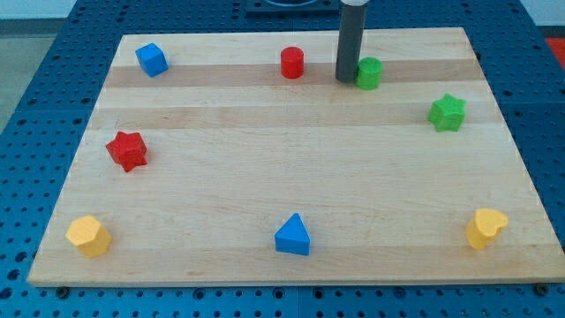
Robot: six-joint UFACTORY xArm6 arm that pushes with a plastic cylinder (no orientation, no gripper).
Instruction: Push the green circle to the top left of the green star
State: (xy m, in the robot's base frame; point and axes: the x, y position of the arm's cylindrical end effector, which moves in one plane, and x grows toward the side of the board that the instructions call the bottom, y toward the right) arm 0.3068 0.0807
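In the upper middle of the frame, my tip (345,79) touches the left side of the green circle (369,72), which already sits up and left of the green star (447,112) at the upper right. The end effector is a bare rod, grasping nothing. A further rightward shove risks sending the circle past the star or toward the table (265,177) top edge.

A lab: wooden board (291,185) on blue perforated bench (53,53).
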